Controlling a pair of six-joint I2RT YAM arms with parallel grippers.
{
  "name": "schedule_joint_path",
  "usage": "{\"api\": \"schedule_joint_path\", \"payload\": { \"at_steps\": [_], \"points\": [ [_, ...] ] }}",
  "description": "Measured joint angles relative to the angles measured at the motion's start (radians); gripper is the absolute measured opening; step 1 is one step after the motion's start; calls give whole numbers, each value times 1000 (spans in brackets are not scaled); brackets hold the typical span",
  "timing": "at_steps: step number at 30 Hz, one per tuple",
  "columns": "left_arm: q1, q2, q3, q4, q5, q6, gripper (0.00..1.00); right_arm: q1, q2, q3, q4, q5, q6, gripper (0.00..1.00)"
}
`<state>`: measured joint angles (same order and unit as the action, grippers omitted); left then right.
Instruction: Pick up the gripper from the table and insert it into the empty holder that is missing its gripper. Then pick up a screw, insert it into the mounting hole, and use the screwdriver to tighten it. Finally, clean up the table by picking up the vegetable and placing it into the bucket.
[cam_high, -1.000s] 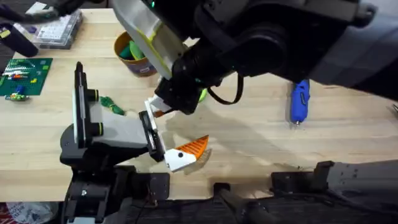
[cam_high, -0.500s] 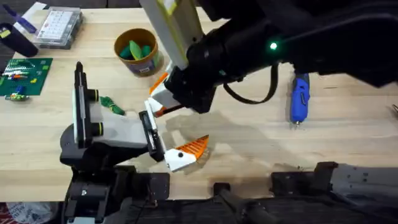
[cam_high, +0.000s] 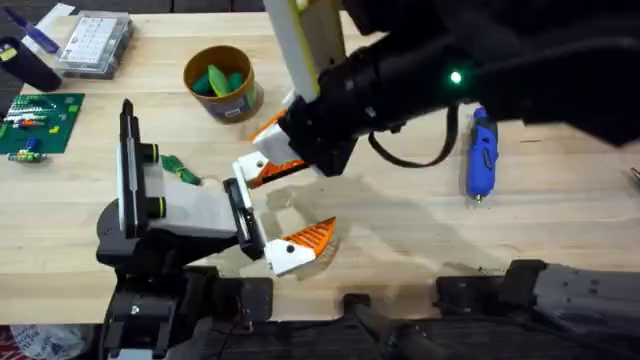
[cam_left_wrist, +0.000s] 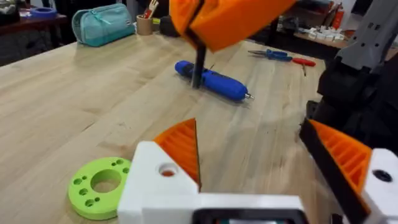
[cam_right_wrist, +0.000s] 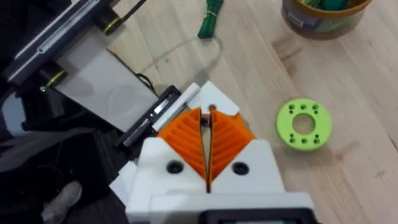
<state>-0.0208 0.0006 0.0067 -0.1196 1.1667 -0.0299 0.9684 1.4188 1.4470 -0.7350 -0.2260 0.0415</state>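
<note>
Your right tool is nearly closed, its orange ribbed pads a narrow gap apart, and it hovers tip-down just above the open end of the holder. In the left wrist view a thin dark line hangs below it; you cannot tell what that is. Right beneath it sits the gripper, a white block with an orange ribbed wedge. It rests against the far end of the holder's black jaw plates, and its long axis lies across the worktop with the wedge pointing away from the holder toward the screwdriver side. Whether it is fully seated you cannot tell. The black-dot finger lies roughly parallel at the plates' near end, close to the worktop's near edge. Your left tool is spread wide with nothing between its fingers. A green ring lies just beside the gripper. Past it you have bare wood as far as the blue screwdriver, which lies well apart, metal tip toward the near edge. A green vegetable lies a little apart from the holder's far side. The yellow-orange bucket stands beyond, near the far edge, with green pieces inside.
</note>
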Motion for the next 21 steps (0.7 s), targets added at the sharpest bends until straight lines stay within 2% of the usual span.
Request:
{"api": "schedule_joint_path", "payload": {
  "at_steps": [8,21],
  "points": [
    [0,0,0,0,0,0,986,2,-77,-111,103,0,27,11],
    [0,0,0,0,0,0,986,19,-2,-119,129,0,33,11]
  ]
}}
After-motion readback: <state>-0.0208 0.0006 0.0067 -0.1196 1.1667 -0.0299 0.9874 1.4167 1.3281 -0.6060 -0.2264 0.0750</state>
